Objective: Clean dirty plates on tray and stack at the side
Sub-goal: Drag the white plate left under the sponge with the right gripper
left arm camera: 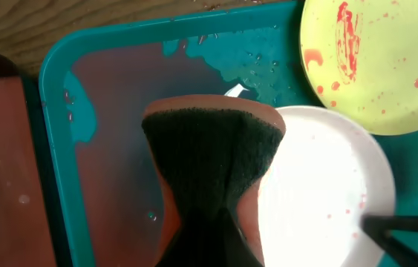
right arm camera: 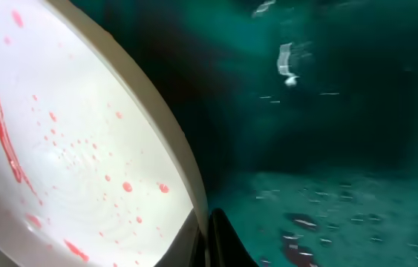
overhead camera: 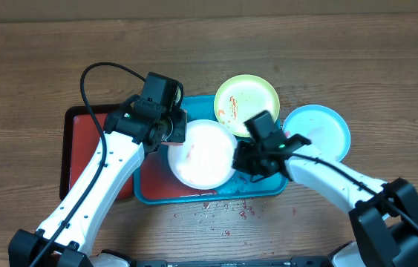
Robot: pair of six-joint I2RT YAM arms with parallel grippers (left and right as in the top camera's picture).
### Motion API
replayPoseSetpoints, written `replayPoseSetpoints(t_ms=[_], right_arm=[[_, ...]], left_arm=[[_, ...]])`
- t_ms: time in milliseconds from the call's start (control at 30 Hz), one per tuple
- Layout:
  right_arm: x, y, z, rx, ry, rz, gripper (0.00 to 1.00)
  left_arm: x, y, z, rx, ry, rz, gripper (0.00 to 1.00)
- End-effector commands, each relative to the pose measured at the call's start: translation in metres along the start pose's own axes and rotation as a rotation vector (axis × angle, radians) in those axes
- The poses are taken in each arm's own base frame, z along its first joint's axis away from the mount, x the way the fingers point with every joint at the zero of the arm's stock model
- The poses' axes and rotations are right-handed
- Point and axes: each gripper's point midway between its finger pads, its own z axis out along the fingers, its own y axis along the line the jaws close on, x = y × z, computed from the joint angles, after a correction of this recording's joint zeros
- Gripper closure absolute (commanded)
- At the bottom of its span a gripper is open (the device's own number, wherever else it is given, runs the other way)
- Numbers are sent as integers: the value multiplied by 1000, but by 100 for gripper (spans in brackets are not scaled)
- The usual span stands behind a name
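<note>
Wooden table (overhead camera: 30, 67) carries a turquoise rectangular plastic tray (overhead camera: 223, 191) at centre, wet floor with a pinkish film. A dark red black-rimmed tray (overhead camera: 82, 137) lies touching it at 9 o'clock, partly under the left arm. A white round plastic plate (overhead camera: 203, 156) sits inside the turquoise tray, speckled with red sauce. A yellow-green round plastic plate (overhead camera: 247, 100) with red smears overlaps the tray's far rim at 1 o'clock. A pale blue round plastic plate (overhead camera: 324, 130) lies on the table just outside the tray at 3 o'clock. The left gripper (overhead camera: 173, 133) is clenched on an orange-brown sponge with a dark scrub face (left arm camera: 212, 148), which is held in the air above the white plate's 9 o'clock edge. The right gripper (overhead camera: 244, 159) is at that plate's 3 o'clock rim, one finger beside it; clamped or loose, cannot tell. Red specks (overhead camera: 220, 211) dot the table at the tray's 6 o'clock.
</note>
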Motion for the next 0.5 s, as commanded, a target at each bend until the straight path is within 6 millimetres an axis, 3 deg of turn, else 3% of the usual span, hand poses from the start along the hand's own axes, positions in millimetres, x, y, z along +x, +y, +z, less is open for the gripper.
replayPoseSetpoints(t_ms=[0, 200, 467], right_arm=[[-3, 18, 2, 5, -67, -2, 96], [-9, 30, 6, -8, -95, -20, 96], [-14, 37, 32, 64, 8, -60, 96]], left_arm=[[-4, 0, -3, 7, -14, -17, 96], [-6, -1, -3, 10, -25, -20, 96], [-6, 0, -3, 9, -24, -20, 96]])
